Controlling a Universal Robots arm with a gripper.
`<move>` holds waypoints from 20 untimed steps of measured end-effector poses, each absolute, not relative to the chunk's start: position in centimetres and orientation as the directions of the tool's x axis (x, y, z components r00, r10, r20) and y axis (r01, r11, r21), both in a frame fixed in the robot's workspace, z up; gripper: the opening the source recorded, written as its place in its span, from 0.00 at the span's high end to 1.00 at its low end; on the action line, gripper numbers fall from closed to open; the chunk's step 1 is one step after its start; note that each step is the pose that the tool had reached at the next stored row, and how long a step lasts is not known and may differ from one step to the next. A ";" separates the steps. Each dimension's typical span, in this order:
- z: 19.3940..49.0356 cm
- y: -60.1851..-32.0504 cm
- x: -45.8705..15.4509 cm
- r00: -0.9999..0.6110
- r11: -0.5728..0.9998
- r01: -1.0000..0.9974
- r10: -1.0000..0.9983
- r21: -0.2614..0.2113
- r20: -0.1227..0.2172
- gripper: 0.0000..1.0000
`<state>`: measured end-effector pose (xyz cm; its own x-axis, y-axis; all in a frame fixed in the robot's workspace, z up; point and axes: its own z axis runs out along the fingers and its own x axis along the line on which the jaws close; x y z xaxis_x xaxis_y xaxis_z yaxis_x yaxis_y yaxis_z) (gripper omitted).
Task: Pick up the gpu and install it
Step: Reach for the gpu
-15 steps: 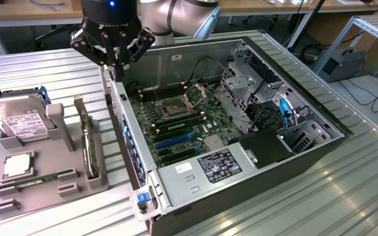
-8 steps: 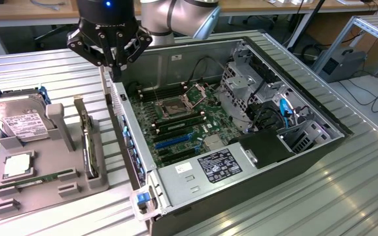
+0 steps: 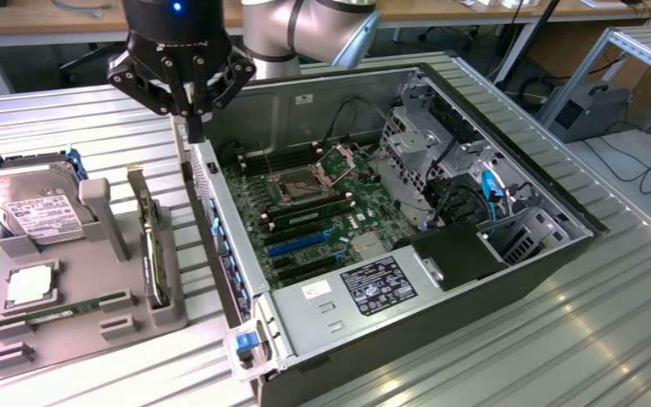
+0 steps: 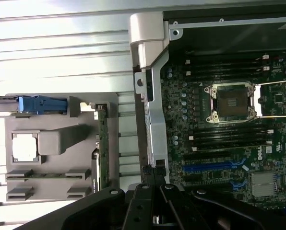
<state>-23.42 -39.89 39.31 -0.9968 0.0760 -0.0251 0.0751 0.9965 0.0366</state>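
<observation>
Well, in the exterior view your gripper [image 3: 196, 133] hangs pinched together, holding nothing, just above the case wall [image 3: 208, 216]. The gpu [image 3: 150, 246] stands on edge in the gray tray [image 3: 68, 339], along the tray's side nearest the case. In the wrist view the gripper [image 4: 151, 173] sits over that case wall [image 4: 150, 120], with the gpu [image 4: 102, 148] off beside it. Drop down here and you could bang the wall.

Bright even light glares off the ribbed table [image 3: 597, 339], computer case [image 3: 473, 309] interior shadowed
</observation>
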 end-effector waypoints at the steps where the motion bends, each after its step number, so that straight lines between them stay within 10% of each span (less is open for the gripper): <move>1: 39.3 -39.9 -23.5 -0.997 0.997 0.075 0.076 0.037 -0.025 0.89; 20: 39.3 -39.9 -24.3 -0.997 0.997 0.075 0.076 0.036 -0.025 0.89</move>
<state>-24.26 -39.89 39.30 -0.9968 0.0760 -0.0251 0.0751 0.9965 0.0359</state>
